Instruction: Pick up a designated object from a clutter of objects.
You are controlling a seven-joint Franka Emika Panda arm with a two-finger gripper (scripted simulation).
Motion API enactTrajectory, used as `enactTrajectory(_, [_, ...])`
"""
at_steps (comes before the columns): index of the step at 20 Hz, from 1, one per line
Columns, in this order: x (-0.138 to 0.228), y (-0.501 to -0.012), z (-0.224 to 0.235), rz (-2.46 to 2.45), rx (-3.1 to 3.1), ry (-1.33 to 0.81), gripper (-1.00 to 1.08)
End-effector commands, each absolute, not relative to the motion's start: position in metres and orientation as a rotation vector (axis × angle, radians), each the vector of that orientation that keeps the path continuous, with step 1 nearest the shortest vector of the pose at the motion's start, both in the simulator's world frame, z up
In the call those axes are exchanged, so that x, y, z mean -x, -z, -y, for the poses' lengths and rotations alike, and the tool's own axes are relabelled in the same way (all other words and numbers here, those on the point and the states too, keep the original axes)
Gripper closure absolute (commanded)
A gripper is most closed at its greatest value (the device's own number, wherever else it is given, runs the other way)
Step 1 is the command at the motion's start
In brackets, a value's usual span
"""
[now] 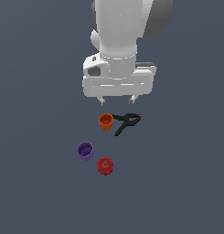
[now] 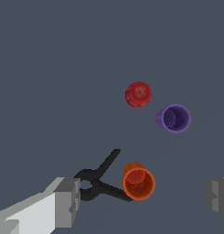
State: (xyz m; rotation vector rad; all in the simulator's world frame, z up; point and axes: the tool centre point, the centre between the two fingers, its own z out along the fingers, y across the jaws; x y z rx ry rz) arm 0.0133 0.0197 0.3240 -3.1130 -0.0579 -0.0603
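The small orange cup (image 1: 106, 121) stands upright on the grey floor, touching the black spring clamp (image 1: 125, 122) on the exterior view's right. My gripper (image 1: 117, 100) hangs open and empty above them, a little behind the orange cup. In the wrist view the orange cup (image 2: 139, 181) lies between my two fingers (image 2: 67, 202), nearer the middle, with the clamp (image 2: 98, 179) beside it. My gripper (image 2: 143, 197) holds nothing.
A purple cup (image 1: 85, 151) and a red apple (image 1: 104, 166) stand apart in front of the orange cup. They also show in the wrist view as the purple cup (image 2: 174, 118) and the red apple (image 2: 138, 94). The clamp's orange tip (image 1: 139, 116) points to the exterior view's right.
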Motion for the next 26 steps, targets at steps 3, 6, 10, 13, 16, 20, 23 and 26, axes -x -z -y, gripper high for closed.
enactTrajectory(3, [-0.014,-0.325,-0.022,0.064,3.112,0.064,-0.20])
enactTrajectory(6, [-0.015,-0.329,-0.030,0.090,3.108,0.080,-0.20])
enactTrajectory(10, [-0.016,-0.333,-0.035,0.104,3.106,0.087,-0.20])
enactTrajectory(13, [-0.016,-0.331,-0.034,0.103,3.106,0.088,-0.20])
enactTrajectory(16, [-0.016,-0.326,-0.034,0.107,3.106,0.095,-0.20])
enactTrajectory(20, [-0.015,-0.314,-0.033,0.115,3.105,0.109,-0.20])
enactTrajectory(23, [-0.014,-0.302,-0.033,0.123,3.104,0.124,-0.20])
enactTrajectory(26, [-0.013,-0.288,-0.032,0.134,3.103,0.143,-0.20])
